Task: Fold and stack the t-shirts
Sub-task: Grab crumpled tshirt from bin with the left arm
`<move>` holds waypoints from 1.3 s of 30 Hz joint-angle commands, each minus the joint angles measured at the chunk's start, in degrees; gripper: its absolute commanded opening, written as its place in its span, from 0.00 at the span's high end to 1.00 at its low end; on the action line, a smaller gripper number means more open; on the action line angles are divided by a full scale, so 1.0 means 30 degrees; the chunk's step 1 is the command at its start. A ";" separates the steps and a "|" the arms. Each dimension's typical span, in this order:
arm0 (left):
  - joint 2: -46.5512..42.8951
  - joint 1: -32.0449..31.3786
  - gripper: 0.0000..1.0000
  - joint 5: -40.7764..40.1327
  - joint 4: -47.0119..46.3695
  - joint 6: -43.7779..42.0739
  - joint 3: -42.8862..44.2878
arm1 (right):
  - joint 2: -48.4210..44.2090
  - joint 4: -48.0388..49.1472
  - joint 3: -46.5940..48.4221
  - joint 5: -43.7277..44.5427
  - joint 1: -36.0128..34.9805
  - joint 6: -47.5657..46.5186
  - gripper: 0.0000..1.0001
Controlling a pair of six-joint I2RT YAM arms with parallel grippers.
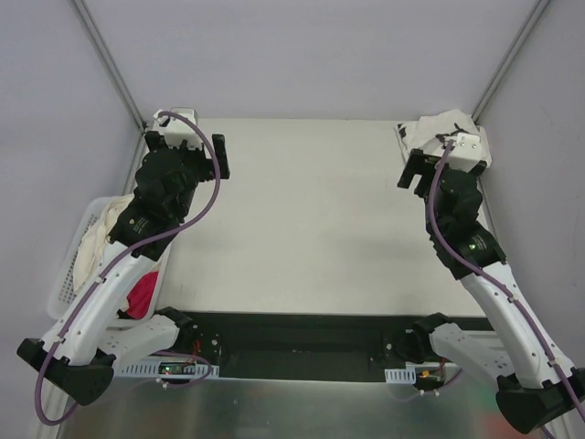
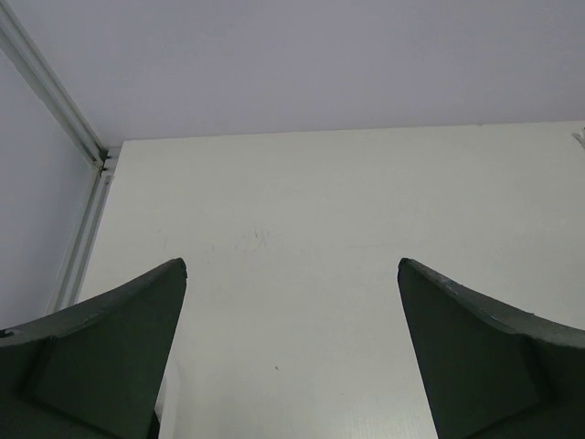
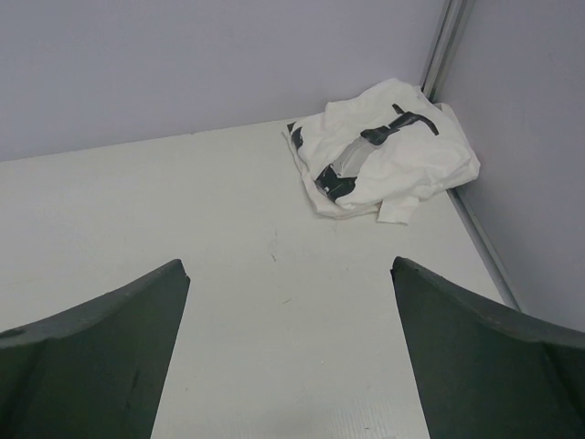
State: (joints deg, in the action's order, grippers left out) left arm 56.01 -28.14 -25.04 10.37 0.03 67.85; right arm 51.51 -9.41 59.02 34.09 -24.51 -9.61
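Note:
A crumpled white t-shirt with black printed marks (image 3: 384,160) lies in the far right corner of the table (image 1: 311,219); from above this t-shirt (image 1: 431,128) shows just beyond my right gripper (image 1: 443,167). That right gripper (image 3: 288,265) hangs open over bare table, short of the shirt and holding nothing. A cream-white t-shirt (image 1: 102,233) is bunched in a basket off the table's left edge. My left gripper (image 1: 185,146) sits near the far left corner. In its wrist view the left gripper (image 2: 291,265) is wide open with only the table surface between its fingers.
The white slotted basket (image 1: 66,270) stands left of the table beside my left arm and also holds a pink-red cloth (image 1: 142,294). Grey walls with metal corner posts (image 1: 110,59) close in the back and both sides. A black rail (image 1: 302,343) runs along the near edge.

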 commanded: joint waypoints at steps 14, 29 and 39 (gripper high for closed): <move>0.1133 -0.0083 0.05 -0.1726 -0.0732 -0.9730 0.5706 | -0.0502 0.5951 0.2645 -0.1636 -0.0003 -0.4708 0.04; 0.3921 0.1671 0.01 -1.8601 -0.2549 -1.5572 0.7072 | -0.1142 0.5451 0.1772 -0.0405 0.0581 -0.5294 0.04; 0.1107 0.3287 0.01 -2.0802 -0.2548 -1.1586 0.0150 | -0.1612 0.5568 0.0512 0.0064 0.1286 -0.4913 0.04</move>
State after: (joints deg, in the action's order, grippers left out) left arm 62.92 -19.22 -81.58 4.08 -40.03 72.53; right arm 47.24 5.39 61.65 32.42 -20.34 -24.51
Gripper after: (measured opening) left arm 0.990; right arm 0.964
